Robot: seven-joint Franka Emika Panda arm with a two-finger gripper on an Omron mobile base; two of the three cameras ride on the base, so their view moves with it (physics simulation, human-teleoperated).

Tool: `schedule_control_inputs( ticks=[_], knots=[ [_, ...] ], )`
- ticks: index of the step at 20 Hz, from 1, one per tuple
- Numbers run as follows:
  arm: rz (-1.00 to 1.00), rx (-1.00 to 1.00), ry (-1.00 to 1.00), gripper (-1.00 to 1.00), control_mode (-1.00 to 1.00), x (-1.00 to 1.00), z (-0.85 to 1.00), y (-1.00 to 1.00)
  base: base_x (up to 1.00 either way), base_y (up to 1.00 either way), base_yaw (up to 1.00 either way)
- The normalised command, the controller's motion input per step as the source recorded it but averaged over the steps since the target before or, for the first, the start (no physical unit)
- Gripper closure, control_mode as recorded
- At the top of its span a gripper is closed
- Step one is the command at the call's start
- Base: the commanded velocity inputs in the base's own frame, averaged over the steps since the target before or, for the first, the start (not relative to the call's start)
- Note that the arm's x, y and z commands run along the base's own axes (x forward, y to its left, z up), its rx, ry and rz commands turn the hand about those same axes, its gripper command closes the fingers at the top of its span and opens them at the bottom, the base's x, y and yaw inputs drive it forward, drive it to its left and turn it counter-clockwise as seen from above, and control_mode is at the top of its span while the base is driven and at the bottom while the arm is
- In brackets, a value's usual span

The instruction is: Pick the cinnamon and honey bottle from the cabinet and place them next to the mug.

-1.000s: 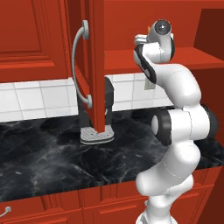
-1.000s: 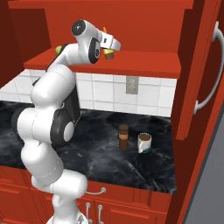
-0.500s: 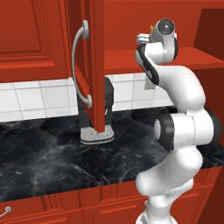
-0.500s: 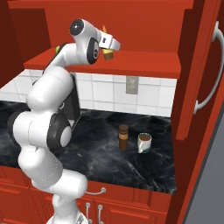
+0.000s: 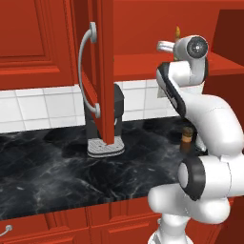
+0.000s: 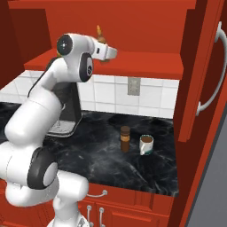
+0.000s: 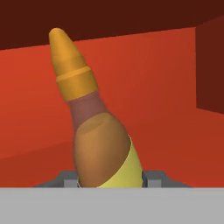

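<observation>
My gripper point(image 7: 111, 180) is up at the red cabinet's shelf point(image 6: 146, 62), shut on the honey bottle point(image 7: 100, 148). The bottle leans between the two fingers point(image 7: 153, 178), its pointed orange top up and to the left. From the base, the orange tip of the honey bottle point(image 6: 99, 32) point(image 5: 177, 32) pokes up above the hand point(image 6: 105, 49). The cinnamon point(image 6: 125, 138) point(image 5: 187, 138), a dark brown jar, stands on the black counter just left of the mug point(image 6: 146, 144), a small gap between them.
The cabinet's open left door point(image 5: 102, 71) with its curved grey handle point(image 5: 85, 71) hangs over the counter. Another open door point(image 6: 201, 71) stands at the right. A dark coffee machine point(image 6: 66, 111) sits against the tiled wall under the shelf.
The arm has drawn back a little from the shelf and dropped slightly, the honey bottle still in the gripper. Cinnamon and mug have not moved.
</observation>
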Motion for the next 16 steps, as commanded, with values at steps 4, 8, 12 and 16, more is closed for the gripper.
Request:
schedule_control_inputs(
  ticks=[4, 8, 12, 16],
  knots=[
    [-0.01, 0.0, -0.21, 1.0, -1.0, -1.0, 0.0, 0.03, 0.0, 0.0, 0.0],
    [-0.09, 0.0, -0.05, 1.0, -1.0, -1.0, 0.0, 0.12, 0.0, 0.0, 0.0],
    [-0.13, 0.0, -0.02, 1.0, -1.0, -0.99, 0.0, 0.21, 0.0, 0.0, 0.0],
    [-0.17, 0.0, 0.0, 1.0, -1.0, -0.92, 0.0, 0.11, 0.0, 0.0, 0.0]
  ],
)
